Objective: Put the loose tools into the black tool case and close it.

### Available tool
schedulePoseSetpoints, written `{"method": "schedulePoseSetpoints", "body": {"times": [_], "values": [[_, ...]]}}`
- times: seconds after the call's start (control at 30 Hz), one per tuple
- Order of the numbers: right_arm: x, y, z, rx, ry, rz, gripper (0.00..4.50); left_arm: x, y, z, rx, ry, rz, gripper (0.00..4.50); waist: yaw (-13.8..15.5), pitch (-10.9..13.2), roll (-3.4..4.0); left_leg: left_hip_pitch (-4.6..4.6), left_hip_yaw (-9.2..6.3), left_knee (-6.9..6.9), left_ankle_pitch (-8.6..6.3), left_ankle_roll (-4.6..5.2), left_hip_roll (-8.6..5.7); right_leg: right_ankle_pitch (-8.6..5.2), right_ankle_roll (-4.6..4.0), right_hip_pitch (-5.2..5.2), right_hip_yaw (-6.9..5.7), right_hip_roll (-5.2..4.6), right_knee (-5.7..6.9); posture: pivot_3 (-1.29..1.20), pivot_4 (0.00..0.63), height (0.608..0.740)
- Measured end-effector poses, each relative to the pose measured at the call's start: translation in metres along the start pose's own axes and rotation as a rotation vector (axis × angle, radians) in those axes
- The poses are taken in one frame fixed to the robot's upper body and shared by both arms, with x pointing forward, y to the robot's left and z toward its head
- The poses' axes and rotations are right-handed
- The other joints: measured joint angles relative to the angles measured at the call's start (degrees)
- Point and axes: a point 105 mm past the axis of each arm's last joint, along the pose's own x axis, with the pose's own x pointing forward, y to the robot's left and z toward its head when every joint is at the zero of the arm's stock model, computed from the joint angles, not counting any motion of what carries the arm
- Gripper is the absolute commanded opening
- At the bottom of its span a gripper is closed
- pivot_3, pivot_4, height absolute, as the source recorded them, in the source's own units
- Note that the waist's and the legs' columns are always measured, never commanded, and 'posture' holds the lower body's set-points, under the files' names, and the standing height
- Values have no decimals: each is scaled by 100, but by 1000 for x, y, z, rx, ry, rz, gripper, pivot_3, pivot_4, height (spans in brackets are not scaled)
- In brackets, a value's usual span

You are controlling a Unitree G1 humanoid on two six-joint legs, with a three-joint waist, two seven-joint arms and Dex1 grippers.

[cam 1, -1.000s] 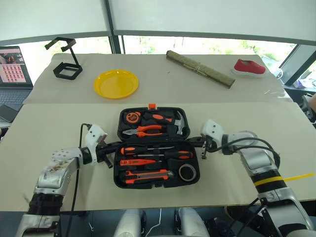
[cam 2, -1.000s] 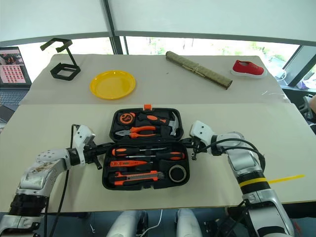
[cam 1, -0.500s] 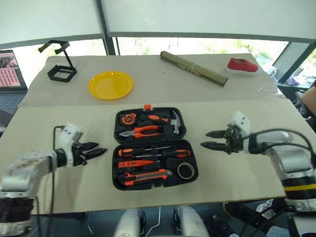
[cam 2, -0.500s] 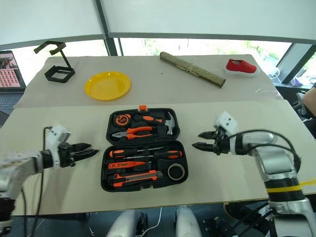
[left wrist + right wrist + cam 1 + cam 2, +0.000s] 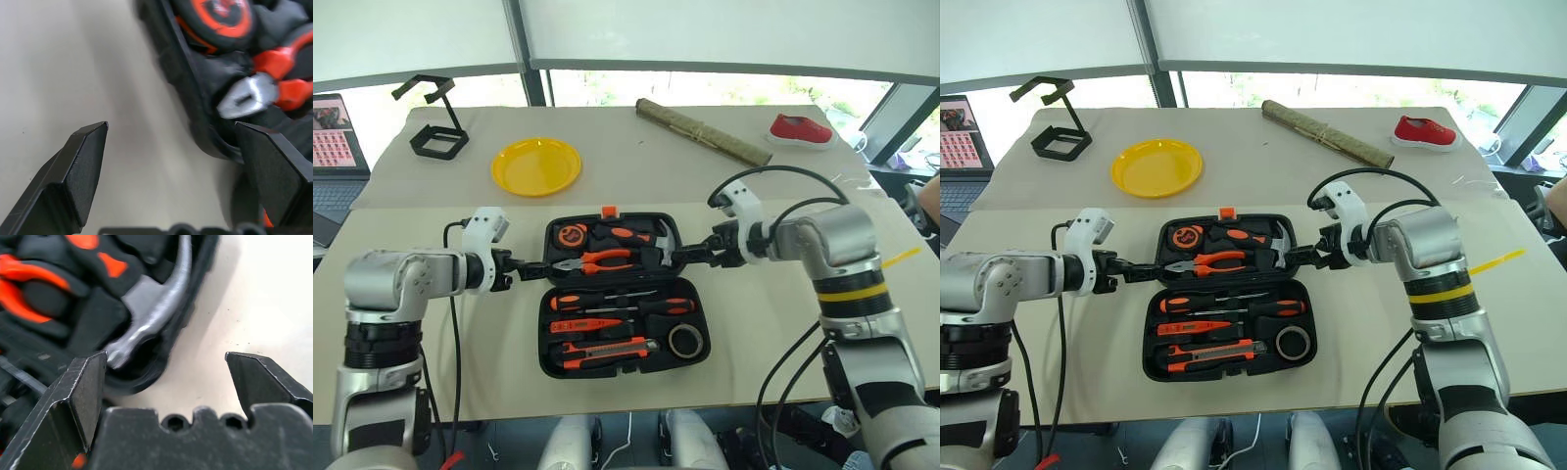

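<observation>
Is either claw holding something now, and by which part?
Nothing is held. The left claw and right claw are open, straddling the far half's side rims of the black tool case.

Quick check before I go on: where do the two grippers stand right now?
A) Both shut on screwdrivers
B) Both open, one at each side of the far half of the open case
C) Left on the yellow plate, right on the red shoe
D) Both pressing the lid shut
B: the left gripper and right gripper stand open, flanking the far half of the black tool case, which lies open with its tools seated.
</observation>
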Motion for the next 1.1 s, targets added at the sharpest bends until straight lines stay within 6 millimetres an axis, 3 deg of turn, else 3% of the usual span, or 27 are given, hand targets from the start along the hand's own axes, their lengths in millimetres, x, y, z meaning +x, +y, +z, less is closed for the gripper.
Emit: {"method": "schedulePoseSetpoints", "body": {"times": [0.03, 0.07, 0.23, 0.27, 0.47, 0.63, 0.77, 0.9, 1.1], "values": [[2, -2, -1, 8, 5, -13, 4477, 0, 0, 0, 0, -1, 3, 4433, 4, 0, 0, -3, 0, 0, 4, -6, -4, 0, 1, -3, 0, -4, 2, 0, 150, 740], [4, -4, -2, 18, 14, -27, 3974, 0, 1, 0, -1, -1, 9, 4500, 6, 0, 0, -5, 0, 0, 11, -18, -5, 1, 2, -5, 0, -5, 2, 0, 150, 740], [12, -7, -2, 35, 26, -46, 2362, 2, 2, 0, -6, 1, 18, 4500, 3, 0, 0, -2, -3, 0, 5, -3, -8, 1, 2, -3, 1, -7, 4, 0, 150, 740], [13, -7, 0, 35, 26, -50, 1978, 2, 1, -1, -8, 2, 16, 3969, 7, 0, 0, 0, -4, 0, 3, 2, -9, 2, 3, -1, 0, -7, 4, 0, 150, 740], [20, 0, 1, 59, 41, -18, 47, 11, -8, -1, -45, 1, -46, 1891, 17, -3, 0, 73, -7, -1, 2, 12, -14, 1, 4, 71, -1, -18, -18, 0, 150, 740], [21, -4, 1, 114, 36, -23, 0, 16, -12, 2, -90, -26, -89, 132, 48, -5, 0, 80, -11, -1, 25, 11, -26, 4, 6, 69, 4, -31, 2, 0, 150, 740], [21, -5, 4, 146, -51, 12, 0, 16, -6, 5, -123, -119, -103, 53, 14, -5, 0, 70, -12, -4, 29, 5, -25, 7, 1, 53, 8, -30, 6, 0, 150, 740], [15, -4, 11, 28, -192, 36, 0, 14, -4, 8, -81, -256, -149, 53, -1, -3, 0, 17, -12, -6, 32, 0, -25, 10, 0, 0, 9, -31, 4, 0, 150, 740], [-9, -2, 9, -434, -397, -5, 0, 2, -12, 10, 248, -524, -208, 53, 2, -3, 0, -54, -3, -10, 51, -32, -26, 17, 8, -52, -2, -33, -2, 0, 150, 740]]}}
